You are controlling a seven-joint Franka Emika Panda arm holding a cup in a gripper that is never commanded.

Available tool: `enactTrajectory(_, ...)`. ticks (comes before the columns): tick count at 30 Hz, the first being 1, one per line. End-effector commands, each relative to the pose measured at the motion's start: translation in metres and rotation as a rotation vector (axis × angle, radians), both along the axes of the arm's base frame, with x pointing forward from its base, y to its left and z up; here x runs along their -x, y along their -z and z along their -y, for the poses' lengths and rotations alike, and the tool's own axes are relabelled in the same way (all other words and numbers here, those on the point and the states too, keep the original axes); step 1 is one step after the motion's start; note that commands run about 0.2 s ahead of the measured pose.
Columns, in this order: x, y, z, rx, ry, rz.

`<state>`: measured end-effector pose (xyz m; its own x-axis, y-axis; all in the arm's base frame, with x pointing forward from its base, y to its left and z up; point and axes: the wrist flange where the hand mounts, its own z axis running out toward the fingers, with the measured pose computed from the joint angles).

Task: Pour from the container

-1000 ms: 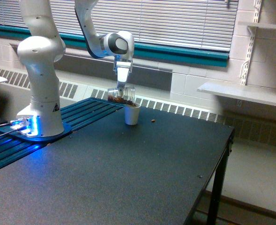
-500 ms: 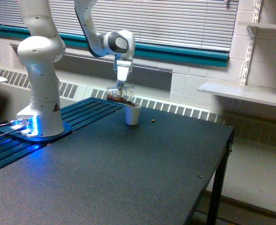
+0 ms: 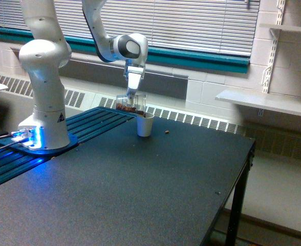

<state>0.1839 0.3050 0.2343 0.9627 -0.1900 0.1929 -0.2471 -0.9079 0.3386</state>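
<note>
tool [image 3: 131, 99] pinching clear cup [image 3: 130, 105], tipped over white paper cup [image 3: 145, 124] | stray brown bit [image 3: 167, 132] on table [image 3: 155, 184] nearby

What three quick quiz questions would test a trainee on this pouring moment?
1. True or false: the clear cup in the pincer stands upright.
2. Which lies on the table to the exterior view's right of the white paper cup? A) a spoon B) a small brown bit C) a lid
3. What shows through the clear cup's wall?

Key: 1. False, it is tipped on its side above the white paper cup. 2. B. 3. Brown granular bits.
</note>
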Motion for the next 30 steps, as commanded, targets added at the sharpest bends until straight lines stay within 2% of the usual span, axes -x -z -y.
enactTrajectory(1,-0.004,0.000,-0.005,-0.002,-0.020,-0.016)
enactTrajectory(14,-0.016,0.000,-0.009,0.004,-0.029,-0.026)
enactTrajectory(30,-0.020,0.006,-0.014,0.012,-0.046,-0.063)
